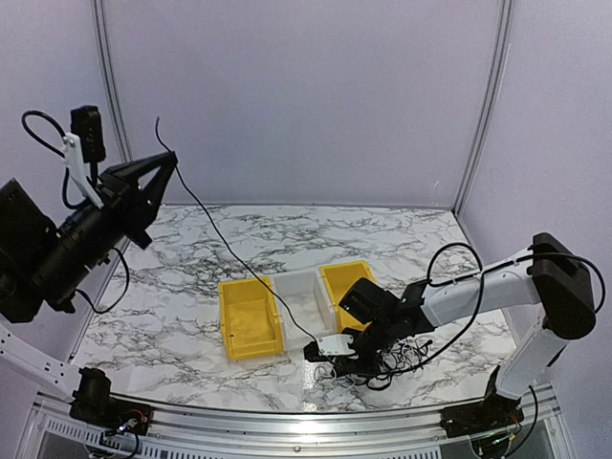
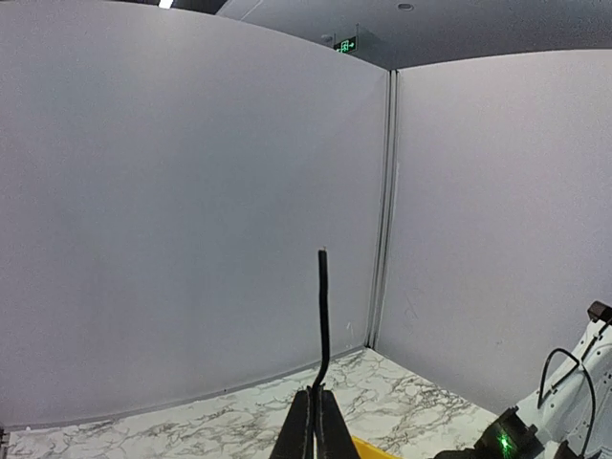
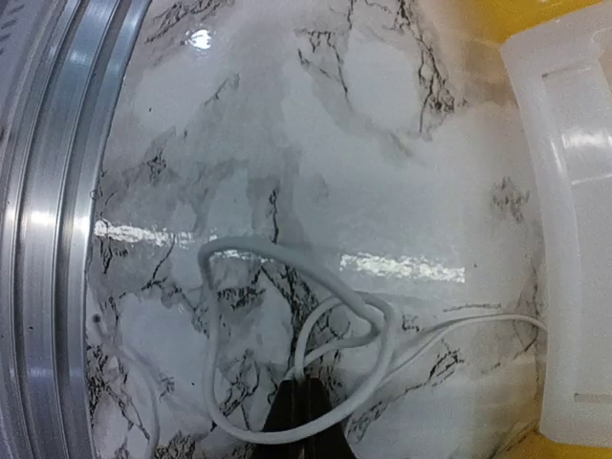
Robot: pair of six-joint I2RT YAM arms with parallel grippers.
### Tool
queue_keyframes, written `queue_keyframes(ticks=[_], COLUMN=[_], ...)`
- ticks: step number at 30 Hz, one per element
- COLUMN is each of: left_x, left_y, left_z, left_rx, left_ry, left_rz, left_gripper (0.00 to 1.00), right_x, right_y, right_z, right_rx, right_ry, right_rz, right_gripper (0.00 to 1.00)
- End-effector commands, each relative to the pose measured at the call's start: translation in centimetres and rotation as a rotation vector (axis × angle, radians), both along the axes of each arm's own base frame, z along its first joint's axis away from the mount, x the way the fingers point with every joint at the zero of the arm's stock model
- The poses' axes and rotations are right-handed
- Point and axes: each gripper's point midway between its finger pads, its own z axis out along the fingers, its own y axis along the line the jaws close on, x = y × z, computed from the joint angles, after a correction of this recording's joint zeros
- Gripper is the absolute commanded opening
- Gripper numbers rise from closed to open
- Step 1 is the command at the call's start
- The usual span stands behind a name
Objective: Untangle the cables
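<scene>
My left gripper [image 1: 173, 158] is raised high at the left, shut on a thin black cable [image 1: 239, 263]. In the left wrist view its fingers [image 2: 320, 397] pinch the black cable [image 2: 323, 316], whose short free end sticks up above them. That cable runs taut down across the bins to a tangle of black and white cables [image 1: 387, 360] on the marble by the near edge. My right gripper [image 1: 310, 352] is low on the table beside the tangle. In the right wrist view it [image 3: 306, 384] is shut on a pale whitish cable [image 3: 287, 258] that lies looped on the marble.
A yellow bin [image 1: 229, 330], a clear bin [image 1: 298, 284] and a second yellow bin [image 1: 335, 272] stand side by side mid-table. The clear bin's wall [image 3: 564, 239] is close on the far side of my right gripper. A metal rail [image 3: 48, 191] edges the table's near side.
</scene>
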Motion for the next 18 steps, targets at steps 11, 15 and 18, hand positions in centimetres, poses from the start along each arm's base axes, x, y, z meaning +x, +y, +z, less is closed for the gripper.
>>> queue_keyframes(ticks=[11,15,18], left_x=[-0.5,-0.5,-0.5], left_y=[1.7,0.3,0.5], left_z=[11.7,11.7,12.9], left_rx=[0.068,0.115,0.122], left_ry=[-0.219,-0.221,-0.237], left_rz=[0.079,0.065,0.079], left_gripper=[0.0,0.0,0.0], right_x=[2.5,2.8,2.8], right_y=[-7.2,-7.1,-7.7], right_z=[-2.1,-1.2,-1.3], right_rx=[-0.136,-0.115,-0.129], right_ry=[-0.062,-0.081,-0.099], right_rz=[-0.11,-0.116,-0.116], right_gripper=[0.0,0.0,0.0])
